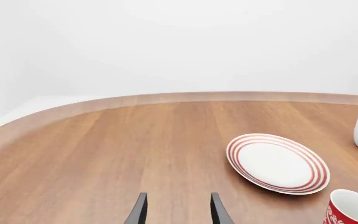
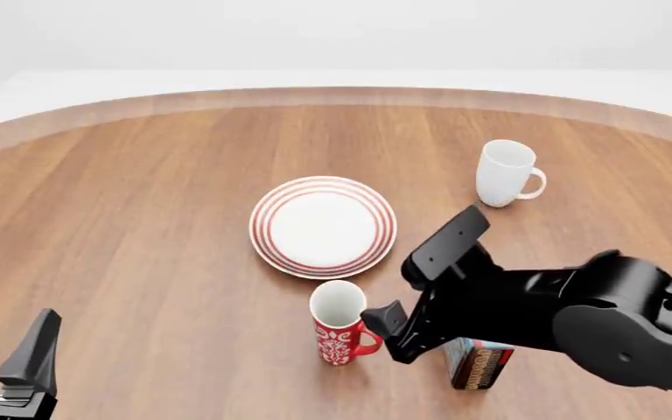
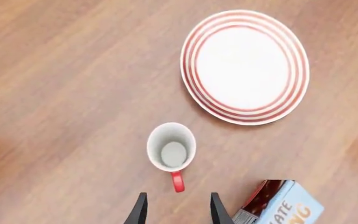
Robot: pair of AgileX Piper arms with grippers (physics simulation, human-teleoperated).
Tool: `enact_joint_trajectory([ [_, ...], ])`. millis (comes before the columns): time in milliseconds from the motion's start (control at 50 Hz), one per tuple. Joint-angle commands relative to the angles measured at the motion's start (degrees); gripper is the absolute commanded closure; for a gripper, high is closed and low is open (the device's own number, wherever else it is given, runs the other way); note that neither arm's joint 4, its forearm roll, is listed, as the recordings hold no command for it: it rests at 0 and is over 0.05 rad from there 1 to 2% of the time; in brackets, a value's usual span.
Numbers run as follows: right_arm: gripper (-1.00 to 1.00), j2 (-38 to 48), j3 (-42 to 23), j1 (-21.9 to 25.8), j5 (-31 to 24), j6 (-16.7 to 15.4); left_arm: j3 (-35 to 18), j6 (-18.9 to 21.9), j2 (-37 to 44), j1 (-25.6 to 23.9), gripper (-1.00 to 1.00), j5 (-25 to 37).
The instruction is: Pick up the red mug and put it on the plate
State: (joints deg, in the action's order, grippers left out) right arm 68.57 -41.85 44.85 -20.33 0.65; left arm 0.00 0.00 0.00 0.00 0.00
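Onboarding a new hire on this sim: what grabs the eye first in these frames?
The right arm's black claw, open, hangs just to the right of the red mug, lined up with its handle. The mug stands upright just in front of the red-ringed plate at table centre, not touching it. A white mug stands far right; a printed box sits beneath the right arm.

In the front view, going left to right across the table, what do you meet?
left hand → plate → red mug → right hand → box → white mug
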Motion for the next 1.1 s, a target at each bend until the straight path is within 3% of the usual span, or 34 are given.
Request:
enact_joint_trajectory([
  [20,-1.0,1.87,0.72,-0.64,1.78,0.04,0.0,0.0,0.0,0.0,-1.0,0.0],
  [1100,-1.0,11.09,6.2,-0.29,12.27,1.72,0.0,0.0,0.0,0.0,-1.0,0.0],
])
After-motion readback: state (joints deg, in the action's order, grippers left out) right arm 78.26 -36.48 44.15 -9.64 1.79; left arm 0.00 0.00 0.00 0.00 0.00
